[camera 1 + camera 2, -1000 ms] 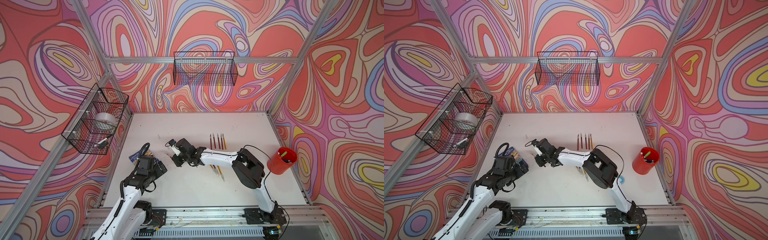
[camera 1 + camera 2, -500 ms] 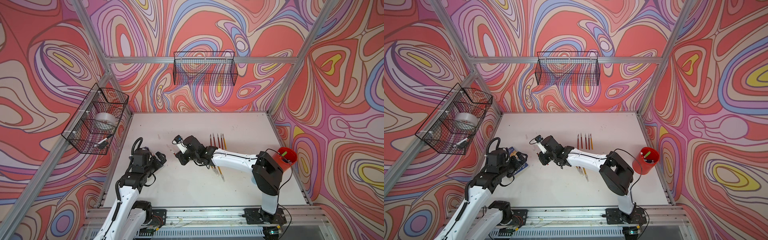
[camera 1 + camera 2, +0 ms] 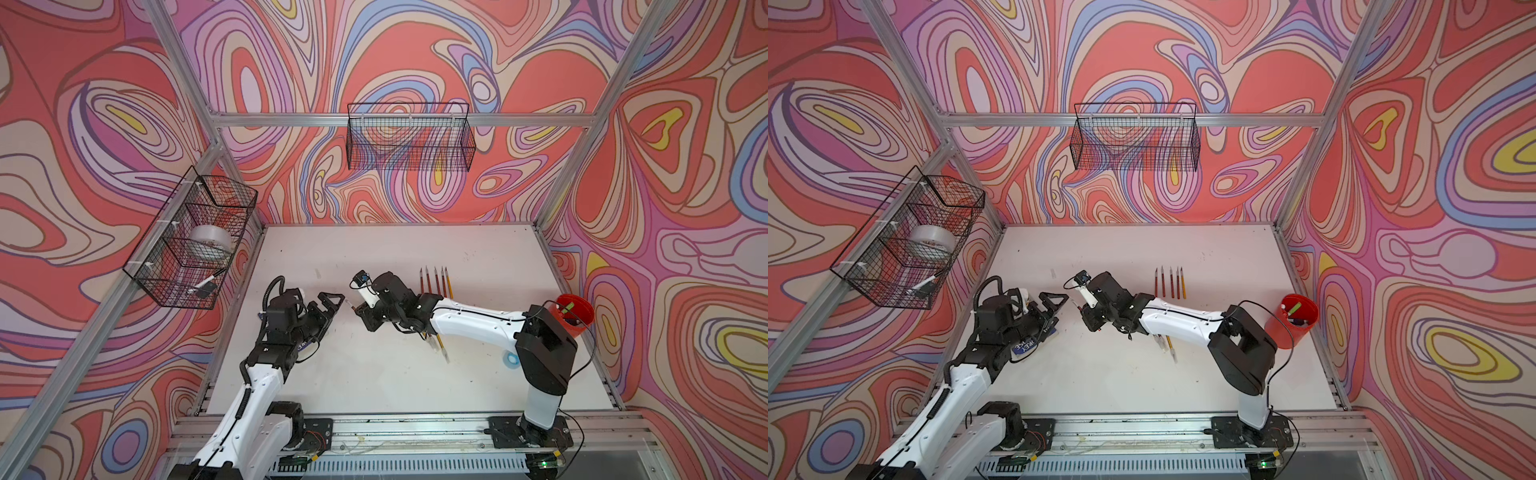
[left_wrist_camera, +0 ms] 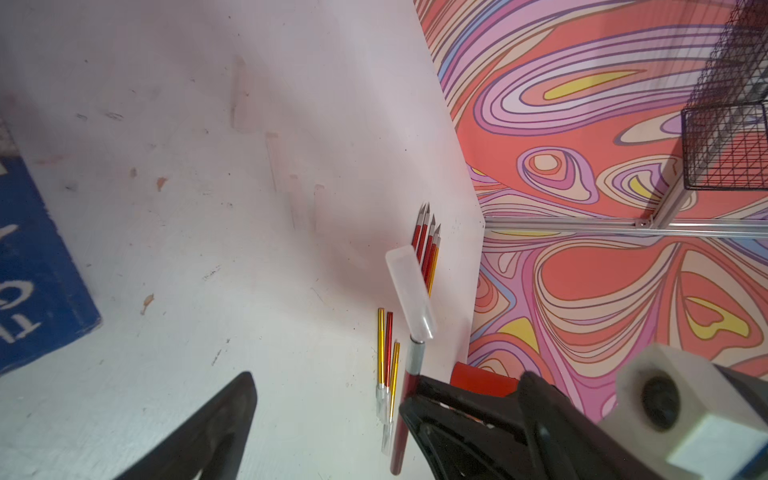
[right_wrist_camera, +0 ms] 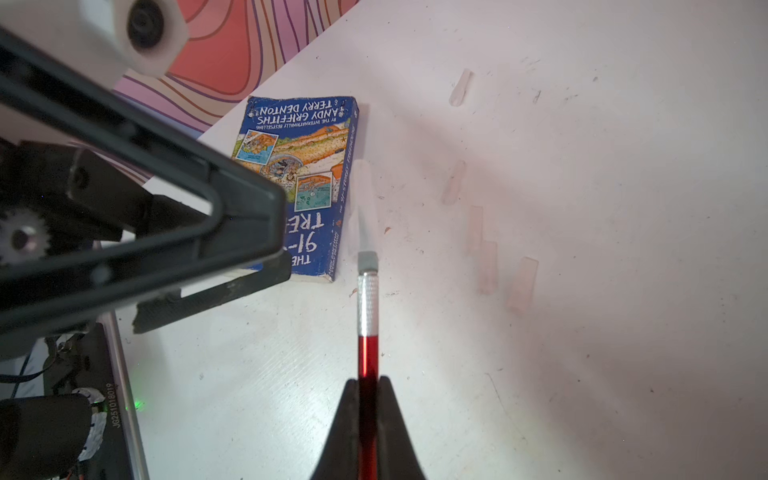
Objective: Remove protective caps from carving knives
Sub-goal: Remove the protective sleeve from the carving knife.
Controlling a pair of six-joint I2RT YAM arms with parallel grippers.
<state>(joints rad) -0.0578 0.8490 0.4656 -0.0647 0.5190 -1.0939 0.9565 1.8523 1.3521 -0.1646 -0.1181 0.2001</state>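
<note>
HANDOVER POINT: The right gripper (image 5: 368, 384) clamps the dark red handle of a thin carving knife (image 5: 368, 349) above the white table (image 5: 582, 374), with a translucent whitish plastic cap (image 4: 409, 291) on its blade end. The knife's long axis runs from the right gripper straight toward the left gripper (image 3: 332, 311), whose jaws stand wide and empty. The cap sits just off that gripper's open end, seemingly not yet between the jaws, and the left arm is the nearer to it. 5 bared knives (image 3: 434, 280) lie in a row beyond.
</note>
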